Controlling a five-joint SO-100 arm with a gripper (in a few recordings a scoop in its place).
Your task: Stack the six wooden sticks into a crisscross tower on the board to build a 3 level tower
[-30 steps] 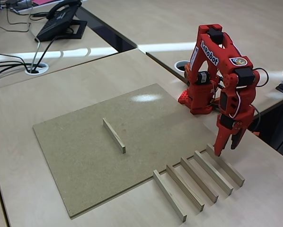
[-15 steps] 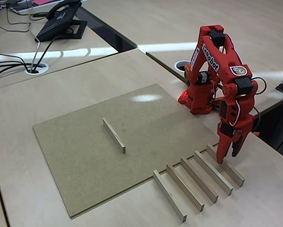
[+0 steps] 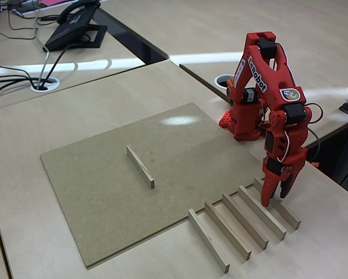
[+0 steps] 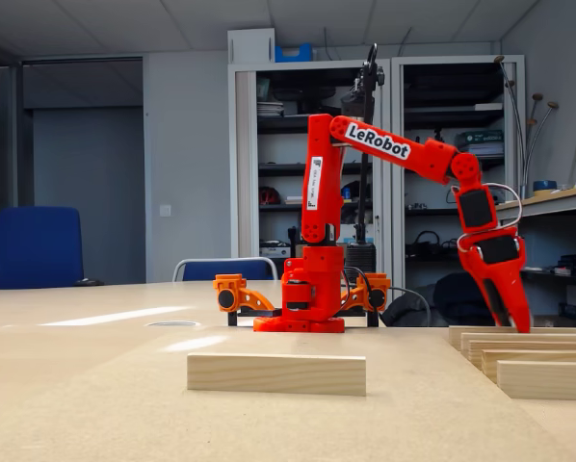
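The tan board [image 3: 104,192] [image 4: 95,414] lies on the pale desk, and one wooden stick [image 3: 140,166] [image 4: 276,373] rests alone near its middle. Several more sticks lie side by side in a row [image 3: 245,221] [image 4: 534,358] on the desk, just off the board's lower right edge. My red gripper [image 3: 274,199] [image 4: 519,322] points down at the right end of that row. Its fingertips are slightly parted, low on either side of the rightmost stick [image 3: 279,204]. It holds nothing. No tower stands on the board.
The arm's base [image 3: 244,119] stands on the desk behind the row. A desk phone [image 3: 75,26] and cables sit far left at the back, with a cable hole [image 3: 45,84] nearby. The desk's edge runs close to the right of the gripper.
The gripper has dropped lower and shifted slightly left, coming down onto the right end of the stick row. The sticks have not moved.
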